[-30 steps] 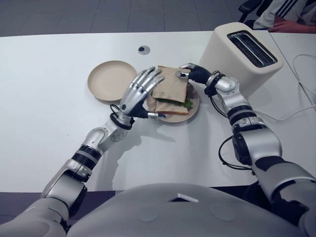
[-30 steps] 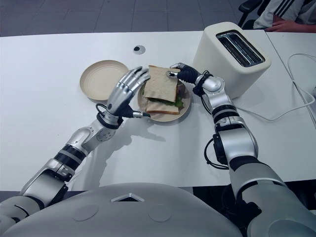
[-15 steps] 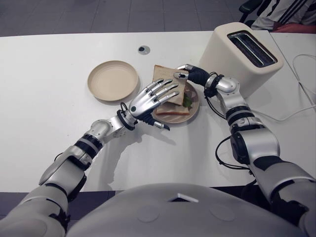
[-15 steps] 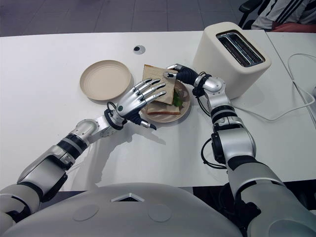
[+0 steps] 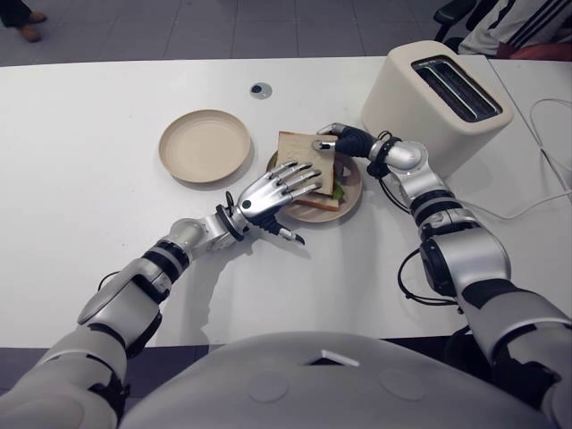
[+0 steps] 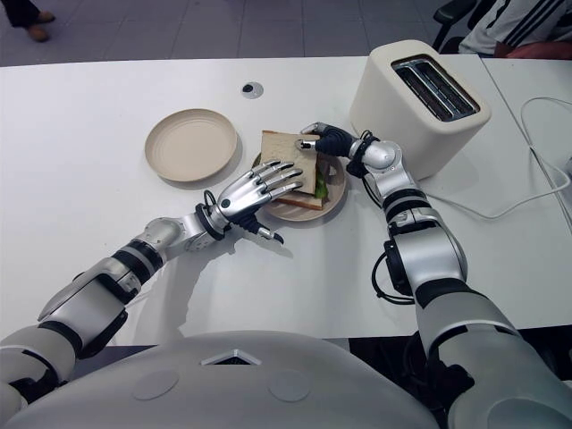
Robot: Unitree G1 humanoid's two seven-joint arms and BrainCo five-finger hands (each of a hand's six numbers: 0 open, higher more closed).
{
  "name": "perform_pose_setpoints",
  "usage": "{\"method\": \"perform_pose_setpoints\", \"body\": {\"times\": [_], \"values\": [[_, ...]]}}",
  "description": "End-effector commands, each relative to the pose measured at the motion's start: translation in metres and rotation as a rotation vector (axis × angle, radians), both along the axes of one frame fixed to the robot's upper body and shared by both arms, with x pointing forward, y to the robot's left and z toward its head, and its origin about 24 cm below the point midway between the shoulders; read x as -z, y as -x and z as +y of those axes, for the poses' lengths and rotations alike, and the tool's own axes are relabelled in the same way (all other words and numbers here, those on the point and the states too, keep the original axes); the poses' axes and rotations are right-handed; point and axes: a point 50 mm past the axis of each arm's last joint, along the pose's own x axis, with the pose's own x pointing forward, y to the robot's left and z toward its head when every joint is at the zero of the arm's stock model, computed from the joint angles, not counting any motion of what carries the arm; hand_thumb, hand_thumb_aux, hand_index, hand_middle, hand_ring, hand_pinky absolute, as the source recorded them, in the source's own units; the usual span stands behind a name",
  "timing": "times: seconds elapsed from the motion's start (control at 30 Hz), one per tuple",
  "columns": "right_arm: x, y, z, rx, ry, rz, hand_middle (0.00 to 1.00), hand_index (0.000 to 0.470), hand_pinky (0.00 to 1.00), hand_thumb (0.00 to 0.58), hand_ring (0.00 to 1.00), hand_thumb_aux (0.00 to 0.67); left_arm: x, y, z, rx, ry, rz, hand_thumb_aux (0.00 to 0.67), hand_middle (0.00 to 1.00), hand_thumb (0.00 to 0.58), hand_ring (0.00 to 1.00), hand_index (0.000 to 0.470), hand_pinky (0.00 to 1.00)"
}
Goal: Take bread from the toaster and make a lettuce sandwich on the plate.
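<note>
We see the left hand [image 5: 268,192] spread, covering the tan round plate's [image 5: 326,217] edge; the right hand [image 5: 349,138] pinches the white bread slice [image 5: 299,150], half hiding green lettuce [image 5: 339,186].

The white table [image 5: 89,161] holds an empty round plate [image 5: 205,146], a second plate [image 5: 350,198] with food, a cream toaster [image 5: 429,112], a white cord [image 6: 490,217] and a little round cap [image 5: 260,89].
</note>
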Motion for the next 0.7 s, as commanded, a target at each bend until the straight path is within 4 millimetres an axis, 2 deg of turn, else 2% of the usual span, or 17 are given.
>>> {"method": "perform_pose_setpoints", "body": {"times": [0.03,0.07,0.1,0.13,0.17,0.2,0.27,0.33,0.43,0.47,0.6,0.63,0.67,0.7], "values": [[0.010,0.004,0.001,-0.013,0.049,0.035,0.24,0.470,0.24,0.580,0.24,0.670,0.027,0.003,0.001,0.005,-0.151,0.153,0.000,0.00,0.000,0.00,0.000,0.00],[0.009,0.004,0.001,-0.023,0.048,0.030,0.22,0.470,0.22,0.580,0.22,0.670,0.033,0.004,0.004,-0.003,-0.183,0.197,0.000,0.00,0.000,0.00,0.000,0.00],[0.009,0.006,0.001,-0.039,0.045,0.024,0.11,0.470,0.11,0.580,0.11,0.670,0.039,0.006,0.005,0.000,-0.213,0.243,0.000,0.00,0.000,0.00,0.000,0.00],[0.008,0.006,0.000,-0.040,0.048,0.008,0.00,0.326,0.00,0.526,0.00,0.465,0.043,0.008,0.006,0.006,-0.231,0.276,0.000,0.00,0.000,0.00,0.000,0.00],[0.003,0.004,-0.002,-0.021,0.057,-0.046,0.00,0.000,0.00,0.000,0.00,0.000,0.045,0.011,0.007,0.018,-0.237,0.308,0.000,0.00,0.000,0.00,0.000,0.00],[-0.007,0.000,-0.007,0.026,0.095,-0.166,0.00,0.000,0.00,0.000,0.00,0.000,0.047,0.014,0.007,0.033,-0.236,0.333,0.003,0.00,0.005,0.00,0.002,0.00],[-0.037,-0.010,-0.024,0.219,0.219,-0.511,0.00,0.000,0.00,0.000,0.00,0.000,0.048,0.020,0.009,0.061,-0.222,0.371,0.037,0.00,0.062,0.00,0.026,0.00],[-0.057,-0.011,-0.034,0.385,0.256,-0.768,0.00,0.000,0.00,0.000,0.00,0.000,0.048,0.024,0.011,0.080,-0.215,0.391,0.053,0.00,0.087,0.00,0.037,0.00],[-0.056,-0.001,-0.030,0.466,0.237,-0.900,0.00,0.000,0.00,0.000,0.00,0.000,0.047,0.026,0.012,0.092,-0.201,0.405,0.047,0.00,0.079,0.00,0.033,0.00],[-0.051,0.004,-0.027,0.463,0.224,-0.916,0.00,0.000,0.00,0.000,0.00,0.000,0.046,0.026,0.011,0.096,-0.199,0.406,0.063,0.00,0.104,0.00,0.044,0.00],[-0.034,0.033,-0.007,0.403,0.095,-0.888,0.00,0.000,0.00,0.000,0.00,0.000,0.038,0.022,0.007,0.103,-0.146,0.373,0.063,0.00,0.104,0.00,0.044,0.00],[-0.031,0.046,0.002,0.342,-0.003,-0.829,0.00,0.000,0.00,0.000,0.00,0.000,0.024,0.017,0.002,0.093,-0.024,0.326,0.194,0.00,0.288,0.00,0.136,0.00],[-0.031,0.058,0.009,0.285,-0.098,-0.770,0.00,0.000,0.00,0.000,0.00,0.000,0.006,0.012,-0.002,0.080,0.142,0.301,0.397,0.00,0.484,0.00,0.278,0.00],[-0.035,0.071,0.011,0.239,-0.201,-0.700,0.84,0.334,0.84,0.531,0.84,0.476,-0.024,0.008,-0.005,0.091,0.429,0.312,0.670,0.25,0.580,0.25,0.470,0.25]]}}
